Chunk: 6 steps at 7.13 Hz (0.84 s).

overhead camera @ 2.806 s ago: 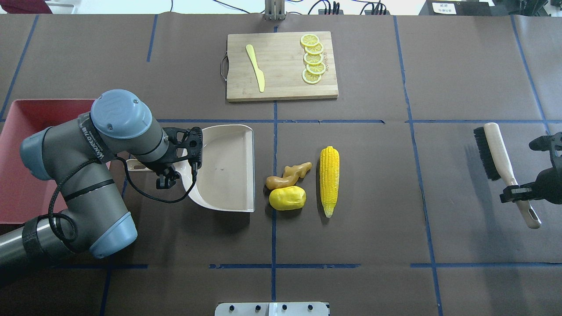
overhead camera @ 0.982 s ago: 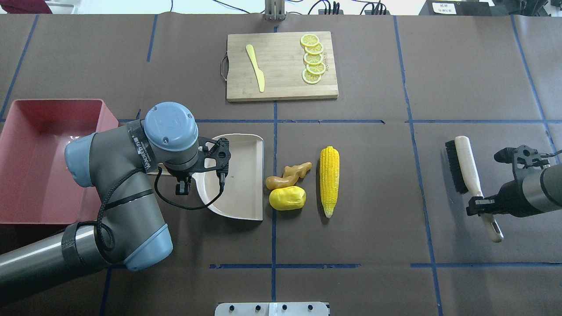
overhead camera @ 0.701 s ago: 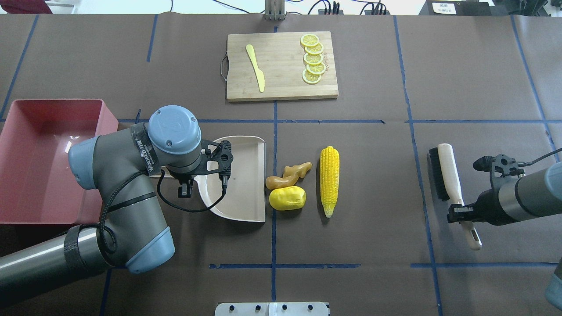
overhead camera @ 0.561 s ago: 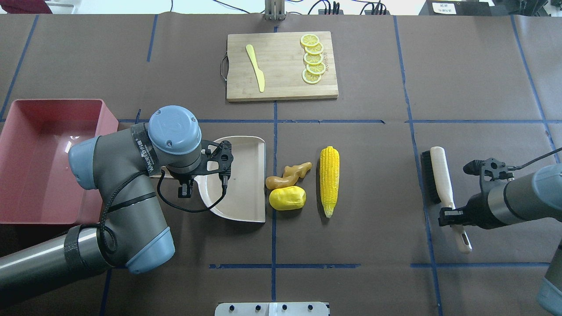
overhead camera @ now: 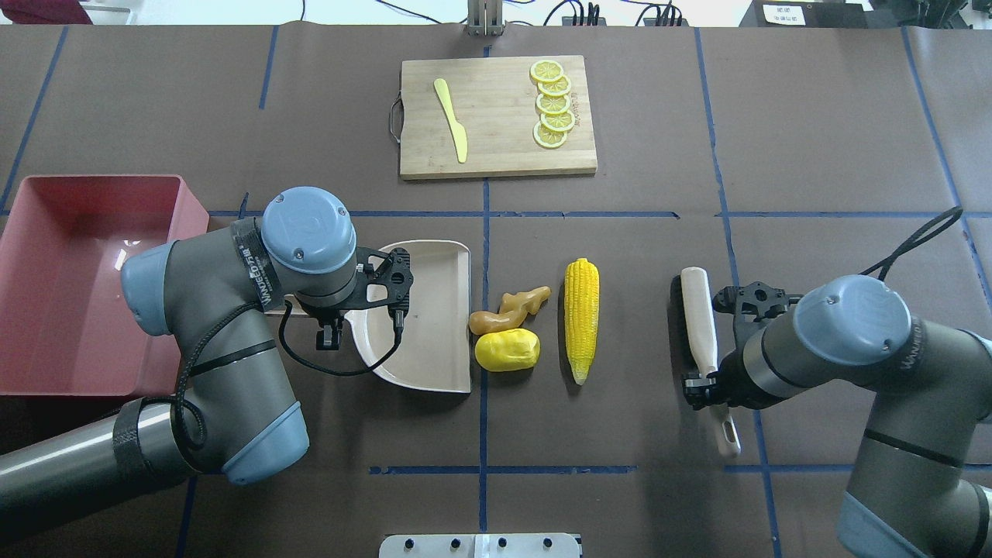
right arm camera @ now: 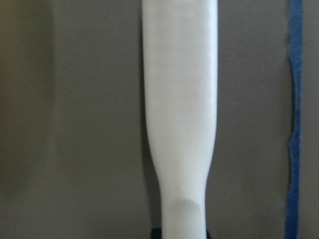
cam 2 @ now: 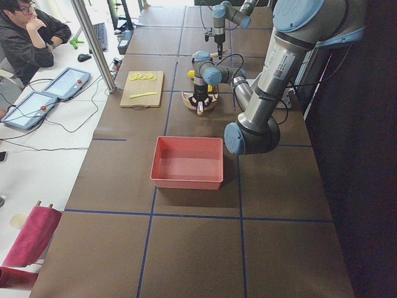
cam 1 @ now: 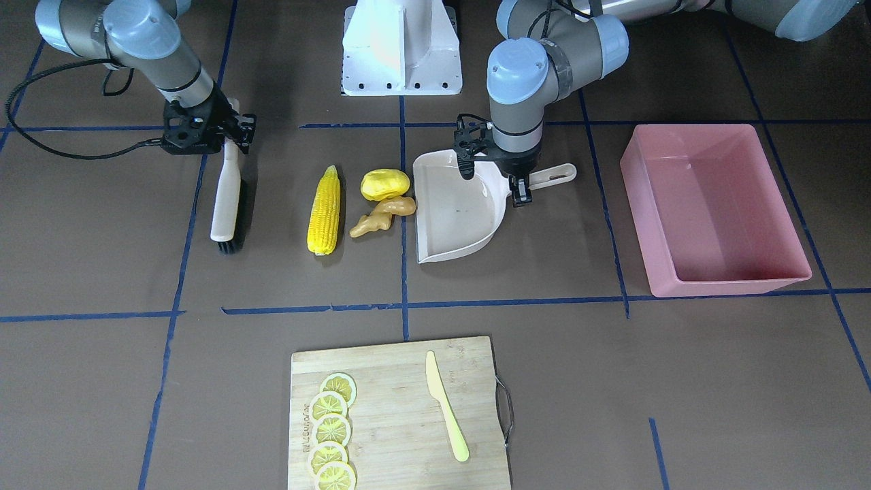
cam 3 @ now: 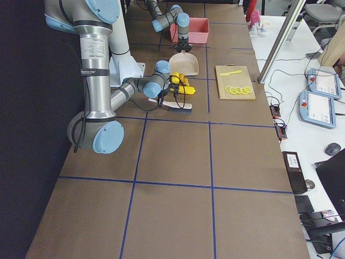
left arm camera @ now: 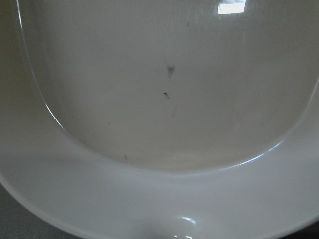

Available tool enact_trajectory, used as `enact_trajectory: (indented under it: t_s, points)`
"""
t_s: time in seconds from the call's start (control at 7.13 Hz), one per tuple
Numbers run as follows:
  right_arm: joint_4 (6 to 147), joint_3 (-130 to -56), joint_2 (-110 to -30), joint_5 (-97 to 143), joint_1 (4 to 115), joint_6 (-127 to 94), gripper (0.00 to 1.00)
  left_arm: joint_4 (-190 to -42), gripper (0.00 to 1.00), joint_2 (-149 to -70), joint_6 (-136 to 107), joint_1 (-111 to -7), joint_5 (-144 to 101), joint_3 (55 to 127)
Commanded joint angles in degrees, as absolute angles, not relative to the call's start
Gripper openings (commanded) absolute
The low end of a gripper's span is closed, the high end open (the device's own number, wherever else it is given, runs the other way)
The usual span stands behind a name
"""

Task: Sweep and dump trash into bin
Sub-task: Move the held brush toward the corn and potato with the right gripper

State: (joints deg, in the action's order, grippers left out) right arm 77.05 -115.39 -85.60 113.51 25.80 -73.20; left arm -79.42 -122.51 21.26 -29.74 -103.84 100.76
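Brown papered table (cam 1: 612,381), blue-taped grid: corn (cam 1: 324,211), yellow lump (cam 1: 385,184) and ginger (cam 1: 380,215) lie between the claws, the pink bin (cam 1: 639,204) beyond the left claw (cam 1: 518,180). Left claw, fingers partly hidden, clamps the dustpan (cam 1: 452,228) handle; right claw (cam 1: 230,136) clamps the brush (cam 1: 224,204). Brush since moved nearer the corn; dustpan slightly nearer the yellow lump.

Bright, flat light from above; short soft shadows lie on the counter (overhead camera: 620,465) under each arm. A white glare patch sits in the dustpan (left arm camera: 164,99) just ahead of the left tool (cam 1: 517,180), a fainter one in the bin (overhead camera: 101,182). The brush (right arm camera: 179,99) beyond the right tool (overhead camera: 704,381) looks blurred, washed pale.
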Motion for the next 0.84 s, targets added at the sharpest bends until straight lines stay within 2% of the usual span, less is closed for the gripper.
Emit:
enact_trajectory:
  t_s: [0.0,0.28,0.7]
  points:
    - [81.19,-114.09,-79.4,111.62,22.51,-75.83,0.0,-79.45,0.0,-122.78,20.04,-29.44,-103.89,100.81]
    - [88.91,-112.77,-71.05,111.53,21.8,-76.29,0.0,-79.45,0.0,-122.87,19.95,-29.44,-103.89,100.72]
    - [90.7,-110.66,-67.25,111.53,20.22,-77.6,0.0,-79.45,0.0,-122.87,19.95,-29.44,-103.89,100.72]
